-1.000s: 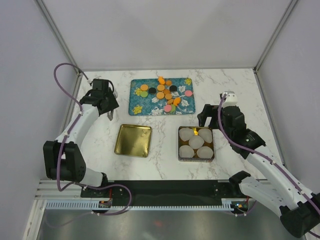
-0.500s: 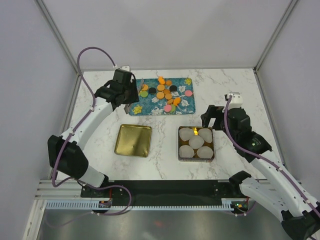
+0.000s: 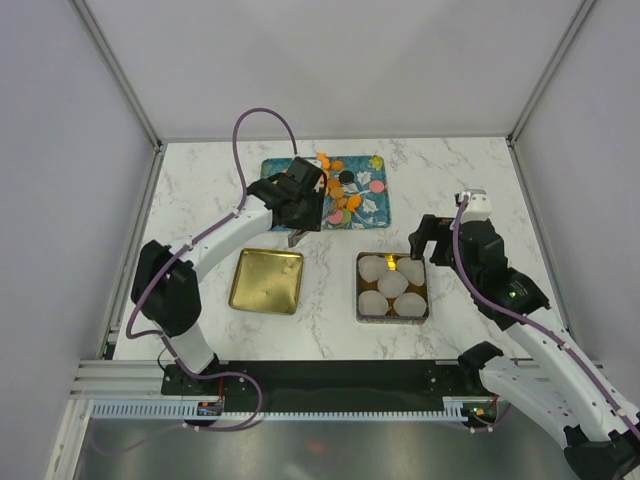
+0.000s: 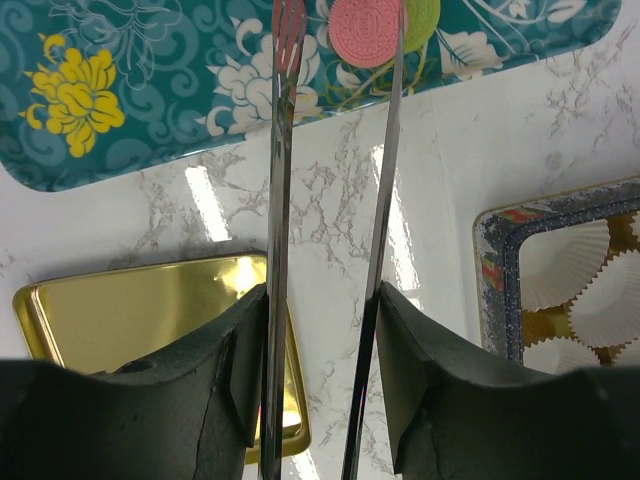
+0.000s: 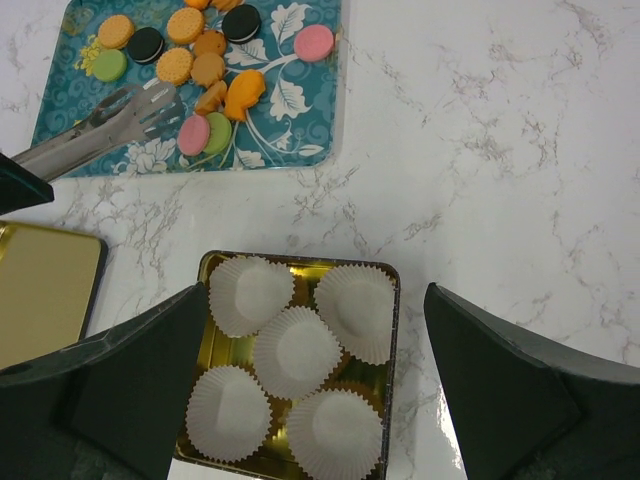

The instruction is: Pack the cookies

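The left hand (image 4: 320, 295) is half closed on a pair of tongs (image 4: 280, 200), one finger on each blade. The tong tips reach over the near edge of the tray (image 5: 300, 120), with a pink cookie (image 4: 365, 30) showing between them; I cannot tell whether they touch it. The cookies (image 5: 200, 70) lie on the tray, clustered at its middle. The right hand (image 3: 420, 245) is wide open and empty above the tin (image 5: 395, 330) of paper cups (image 5: 295, 350). A gold lid (image 4: 120, 310) lies on the table (image 5: 500, 150) left of the tin.

Teal floral tray (image 5: 300, 120), mostly orange cookies (image 5: 208, 68), gold lid (image 3: 266, 281)
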{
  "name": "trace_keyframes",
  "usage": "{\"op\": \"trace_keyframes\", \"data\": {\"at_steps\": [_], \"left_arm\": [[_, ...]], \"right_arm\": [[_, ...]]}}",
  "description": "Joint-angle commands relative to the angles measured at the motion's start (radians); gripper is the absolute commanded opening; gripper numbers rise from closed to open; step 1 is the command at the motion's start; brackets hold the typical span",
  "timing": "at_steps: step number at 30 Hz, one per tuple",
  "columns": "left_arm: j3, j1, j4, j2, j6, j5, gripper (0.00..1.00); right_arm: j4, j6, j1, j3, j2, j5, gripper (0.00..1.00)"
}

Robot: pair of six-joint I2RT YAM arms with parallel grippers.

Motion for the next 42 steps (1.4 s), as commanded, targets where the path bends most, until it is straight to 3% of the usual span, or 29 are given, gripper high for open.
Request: {"op": "trace_keyframes", "data": {"at_steps": [1,18,42], "left_arm": [[0.044,-0.020,0.004,0.020,0.026,0.016,0.52],[0.052,-0.033,0.016,0.099,0.030,0.024,0.53],[0.033,-0.033,0.051,0.043,0.018,0.075,0.56]], "right_arm": [[-0.008,-0.003,0.000,0.022,-0.018,0.030,0.98],[-0.012,-0.002,-0.001,0.017,-0.025,0.038,0.98],[-0.010,-0.003,-0.001,0.019,-0.028,0.036,0.98]]}}
